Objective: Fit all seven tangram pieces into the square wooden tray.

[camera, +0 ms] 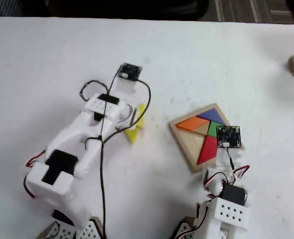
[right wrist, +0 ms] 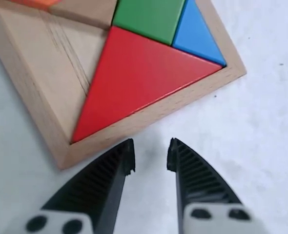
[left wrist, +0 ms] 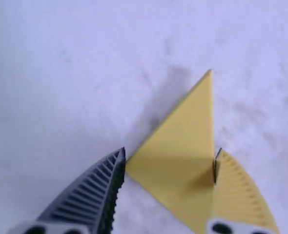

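Plainly, the left gripper (left wrist: 169,163) clamps the yellow triangle (left wrist: 183,141) (pinched edge to edge); the right gripper (right wrist: 150,153) has its jaws slightly apart, empty, with the tray (right wrist: 149,114) rim just beyond their tips.

White arms (camera: 82,134), black cables (camera: 102,174), dark ribbed pincer (right wrist: 150,153)

High cam's fixed overhead, far out, looking down over the whole table (camera: 212,50). Left wrist cam sits tight behind the left fingers (left wrist: 90,195), with the yellow triangle (left wrist: 183,161) between them. Right wrist cam's close behind the right fingers (right wrist: 110,180), tray (right wrist: 158,108) corner just past the tips. The high cam catches both pieces too.
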{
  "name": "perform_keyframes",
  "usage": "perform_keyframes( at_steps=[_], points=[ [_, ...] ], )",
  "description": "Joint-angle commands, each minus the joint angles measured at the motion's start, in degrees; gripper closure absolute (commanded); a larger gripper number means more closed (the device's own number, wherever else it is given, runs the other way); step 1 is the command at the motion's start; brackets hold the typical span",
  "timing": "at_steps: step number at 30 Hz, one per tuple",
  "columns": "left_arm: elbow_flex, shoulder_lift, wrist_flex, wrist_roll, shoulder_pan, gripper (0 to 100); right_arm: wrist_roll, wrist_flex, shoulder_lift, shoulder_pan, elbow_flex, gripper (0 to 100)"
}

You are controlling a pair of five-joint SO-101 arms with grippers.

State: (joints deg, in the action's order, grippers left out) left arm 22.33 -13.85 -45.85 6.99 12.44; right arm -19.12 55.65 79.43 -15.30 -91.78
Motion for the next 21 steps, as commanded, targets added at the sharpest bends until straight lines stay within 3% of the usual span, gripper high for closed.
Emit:
perform_keyframes(
  at_steps=[1,9,16,21],
  points=[
    [-7.30,0.48,-3.43,0.70,0.75,83,-0.18,-1.19,1.19,-0.57,0.62,88.1],
    [-14.42,0.48,-8.00,0.44,8.22,83,6.24,-1.63,1.19,-9.71,4.04,87.9],
    [-22.77,-0.04,-10.29,-0.18,20.26,83,6.33,-5.85,1.19,-21.76,4.22,87.9],
    [-25.05,-0.22,-9.76,-7.65,27.21,83,5.80,-6.02,1.10,-26.59,2.81,87.8]
  ],
)
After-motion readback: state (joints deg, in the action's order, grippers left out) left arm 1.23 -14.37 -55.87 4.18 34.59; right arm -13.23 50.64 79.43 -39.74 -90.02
